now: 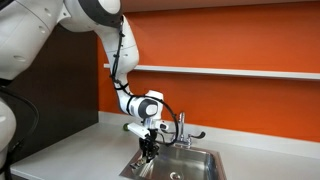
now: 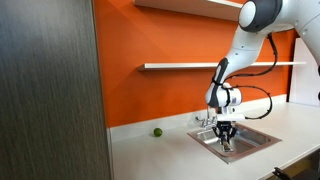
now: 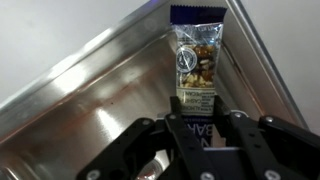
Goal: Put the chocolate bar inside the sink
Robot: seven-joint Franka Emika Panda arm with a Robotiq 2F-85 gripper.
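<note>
- Orange wall (image 2: 150,40) backs a pale counter (image 2: 160,155) holding a rectangular stainless steel sink (image 3: 80,90).
- Thin, dark-ended, crinkly-wrapped chocolate bar (image 3: 197,60) is inside it, near one wall.
- Jaws narrow, pinching its near end.
- Likely light, stiffish, slick-wrapped; that end grip should suffice.

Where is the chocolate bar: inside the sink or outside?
Inside. The wrist view shows the chocolate bar held in the hand, with steel walls of the sink around it.
</note>
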